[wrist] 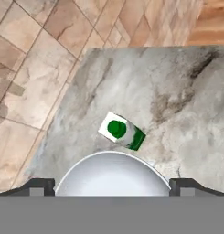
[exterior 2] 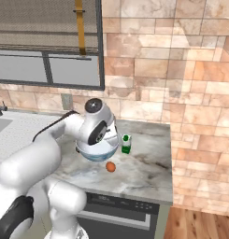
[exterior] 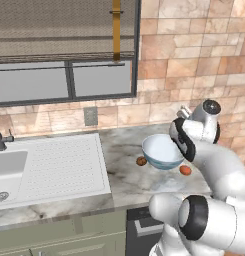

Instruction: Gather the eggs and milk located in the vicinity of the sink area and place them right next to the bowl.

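Spread wide, the pincer (wrist: 111, 186) is gripping nothing, its two dark finger tips (wrist: 36, 186) standing apart on either side of the bowl's rim in the hand view. It is hanging over the wide round pale blue-white glossy bowl (exterior: 163, 151), which is sitting on the grey-veined marble bench (exterior: 125, 175), in its middle stretch between the sink unit and the bench's right end. A dark brown oval egg (exterior: 141, 161) is lying on the bench just beside the bowl on the side facing the sink, and a brighter orange-brown egg (exterior 2: 110, 166) is lying near the bowl's front, toward the bench's front edge. A small white milk carton with a green band and green cap (exterior 2: 126, 144) is standing upright just beside the bowl, on the side toward the bench's right end; from the hand view it is appearing just past the bowl's rim, not touching it. The large white rectangular sink unit with its dotted drainboard (exterior: 64, 162) is occupying the bench's left part, well apart from the bowl, with a dark metal faucet (exterior: 0, 137) at its back.
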Robot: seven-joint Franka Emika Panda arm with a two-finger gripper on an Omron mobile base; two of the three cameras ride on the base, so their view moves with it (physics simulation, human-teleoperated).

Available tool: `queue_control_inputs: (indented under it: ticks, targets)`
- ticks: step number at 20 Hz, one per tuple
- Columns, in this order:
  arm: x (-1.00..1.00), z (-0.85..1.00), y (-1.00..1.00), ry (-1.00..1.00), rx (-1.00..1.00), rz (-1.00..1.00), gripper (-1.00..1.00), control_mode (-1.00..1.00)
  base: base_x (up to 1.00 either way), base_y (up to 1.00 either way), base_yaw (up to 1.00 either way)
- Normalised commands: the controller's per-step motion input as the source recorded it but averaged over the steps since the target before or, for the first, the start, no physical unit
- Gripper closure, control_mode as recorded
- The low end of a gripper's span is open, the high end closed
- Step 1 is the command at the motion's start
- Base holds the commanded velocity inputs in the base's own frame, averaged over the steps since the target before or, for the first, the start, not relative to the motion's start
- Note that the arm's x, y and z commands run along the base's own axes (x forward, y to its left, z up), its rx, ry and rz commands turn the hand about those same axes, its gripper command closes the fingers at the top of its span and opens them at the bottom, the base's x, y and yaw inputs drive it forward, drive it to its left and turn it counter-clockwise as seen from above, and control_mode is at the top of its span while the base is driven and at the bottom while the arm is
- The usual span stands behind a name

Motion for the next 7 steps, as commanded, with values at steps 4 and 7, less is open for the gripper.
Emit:
queue_control_inputs:
  ticks: [4,7]
  targets:
    - [-0.36,0.08,0.97,0.09,-0.17,0.18,-1.0,-1.0,0.0,0.0,0.0]
    - [-0.19,0.26,0.75,0.15,-0.04,0.21,-1.0,-1.0,0.0,0.0,0.0]
